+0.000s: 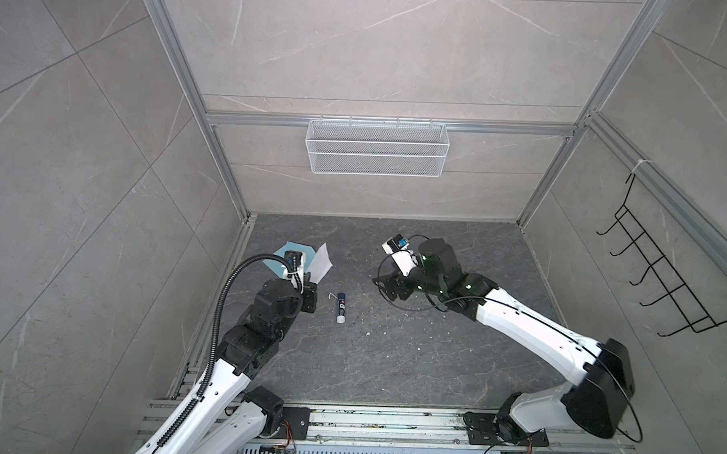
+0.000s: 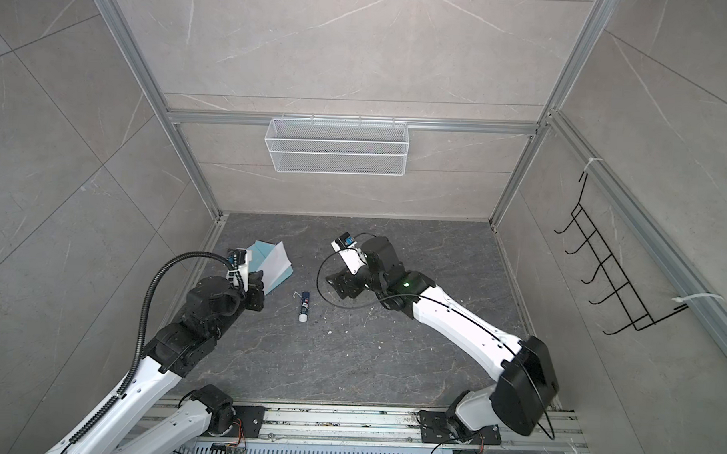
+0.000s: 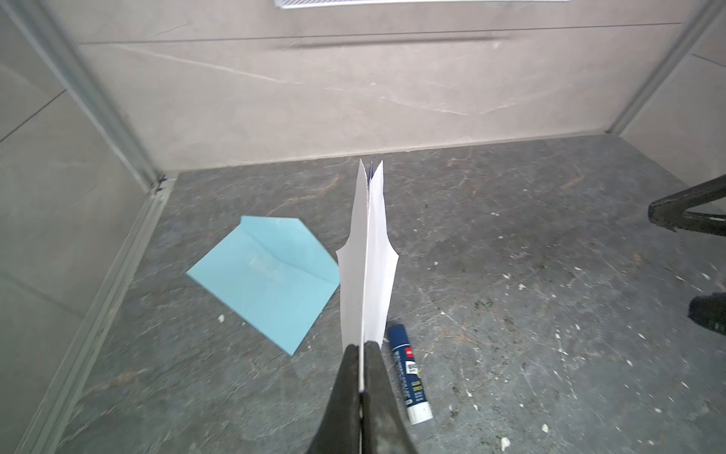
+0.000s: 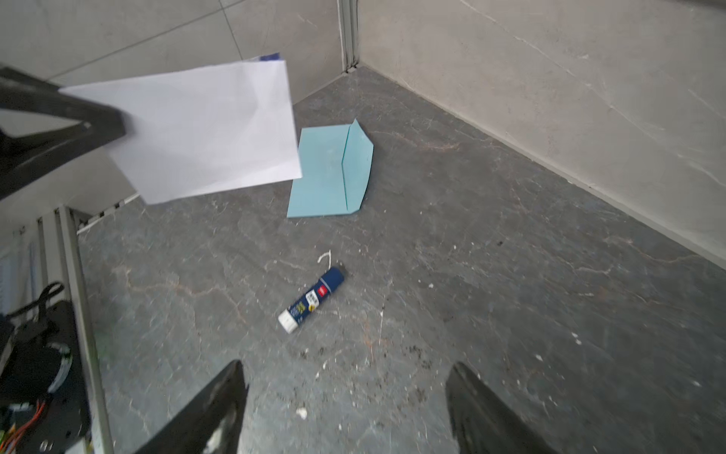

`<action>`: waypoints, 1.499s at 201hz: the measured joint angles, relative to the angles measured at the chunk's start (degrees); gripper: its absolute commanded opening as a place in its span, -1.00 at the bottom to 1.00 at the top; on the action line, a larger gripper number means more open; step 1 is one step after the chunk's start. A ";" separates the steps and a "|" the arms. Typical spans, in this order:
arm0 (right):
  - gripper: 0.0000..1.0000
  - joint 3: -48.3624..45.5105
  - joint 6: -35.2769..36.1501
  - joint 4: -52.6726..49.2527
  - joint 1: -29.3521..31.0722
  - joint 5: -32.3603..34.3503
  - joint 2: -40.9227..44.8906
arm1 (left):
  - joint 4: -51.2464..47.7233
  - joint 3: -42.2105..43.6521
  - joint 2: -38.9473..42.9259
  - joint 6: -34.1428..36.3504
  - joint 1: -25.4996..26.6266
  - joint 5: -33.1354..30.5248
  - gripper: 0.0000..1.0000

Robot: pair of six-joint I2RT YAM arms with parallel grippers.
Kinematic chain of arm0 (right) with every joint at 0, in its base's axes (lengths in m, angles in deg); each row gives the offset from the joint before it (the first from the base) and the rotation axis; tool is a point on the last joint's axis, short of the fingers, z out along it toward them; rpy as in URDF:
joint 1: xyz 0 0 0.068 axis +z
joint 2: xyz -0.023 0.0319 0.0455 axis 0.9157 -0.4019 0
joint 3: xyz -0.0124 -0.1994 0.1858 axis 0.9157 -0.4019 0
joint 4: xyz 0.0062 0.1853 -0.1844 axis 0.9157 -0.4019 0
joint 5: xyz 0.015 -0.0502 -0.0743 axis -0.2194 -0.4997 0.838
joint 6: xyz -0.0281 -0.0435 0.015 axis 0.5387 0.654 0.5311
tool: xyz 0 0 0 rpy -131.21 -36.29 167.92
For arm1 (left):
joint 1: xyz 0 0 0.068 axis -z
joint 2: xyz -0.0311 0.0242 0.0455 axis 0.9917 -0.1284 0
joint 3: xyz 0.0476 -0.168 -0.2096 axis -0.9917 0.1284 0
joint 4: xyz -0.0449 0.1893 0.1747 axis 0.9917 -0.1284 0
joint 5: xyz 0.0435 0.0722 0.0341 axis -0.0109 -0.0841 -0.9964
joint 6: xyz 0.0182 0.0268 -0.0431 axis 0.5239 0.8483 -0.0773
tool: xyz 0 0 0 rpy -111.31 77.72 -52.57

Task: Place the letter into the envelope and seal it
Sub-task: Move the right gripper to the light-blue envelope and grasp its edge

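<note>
Envelope (image 3: 267,275), light blue, lies on the bench (image 1: 390,362) at the left, flap unfolded. Just right of it the left claw (image 3: 362,351) is clamped on the folded letter (image 3: 369,267), held clear of the bench. A glue stick (image 3: 410,377) lies next. The right claw (image 4: 345,367) gapes wide, empty.

One letter (image 3: 373,275), one envelope (image 3: 267,283), one glue stick (image 3: 408,373), one wire basket (image 1: 377,147) and one hook rack (image 1: 667,284) are counted; white scraps (image 4: 301,412) are perhaps too small to tally.
</note>
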 measured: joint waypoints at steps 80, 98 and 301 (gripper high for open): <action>0.65 33.07 -11.91 3.67 -0.11 -1.49 -33.88 | -5.38 -0.22 -1.73 -4.26 -10.38 4.76 -1.00; 0.65 45.75 -13.88 -0.04 -0.09 -2.84 -43.41 | -5.55 -0.22 -1.57 -4.28 -10.38 5.29 -1.00; -0.12 87.32 -30.01 -13.29 1.60 -8.85 -81.85 | -6.08 -0.22 2.01 -4.22 -10.40 7.15 -1.00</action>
